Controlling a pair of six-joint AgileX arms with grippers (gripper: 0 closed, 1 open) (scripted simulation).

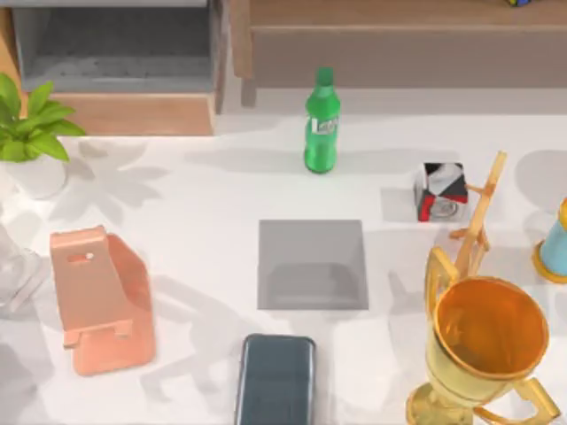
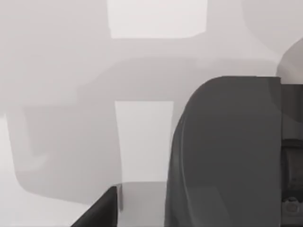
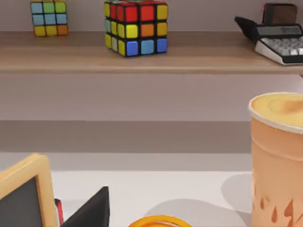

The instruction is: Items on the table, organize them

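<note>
- Your smartphone [image 1: 275,379] lies flat on the white table [image 1: 204,195], at the near edge of the top view, with its long side running away from that edge.
- Just beyond the phone's far end is a flat grey square mat [image 1: 313,264]; a narrow strip of bare table keeps the two apart.
- To the top view's left of the phone, well apart from it, a pink phone stand [image 1: 99,299] rests on the table.
- To its right stands the gold trophy cup [image 1: 485,345], with a thin wooden easel [image 1: 478,217] just behind it.
- Farther back are a black, white and red cube [image 1: 440,191] and an upright green bottle [image 1: 322,124].
- A potted plant [image 1: 31,124] sits at the far left corner.
- Your left gripper [image 2: 142,208] hangs close over bare white table. A large dark grey rounded body [image 2: 227,151] sits right next to it, and you cannot tell what that is. You cannot tell how wide this gripper stands.
- Your right gripper [image 3: 90,210] sits low over the table. A wood-framed chalkboard [image 3: 23,194] is just beside it and a gold rim [image 3: 158,221] is near it. Its width you cannot tell either.
- Ahead of the right gripper stands an orange paper cup [image 3: 277,161].
- Beyond it a wooden shelf [image 3: 142,56] carries two colour cubes [image 3: 136,27] and a calculator [image 3: 279,40].
</note>
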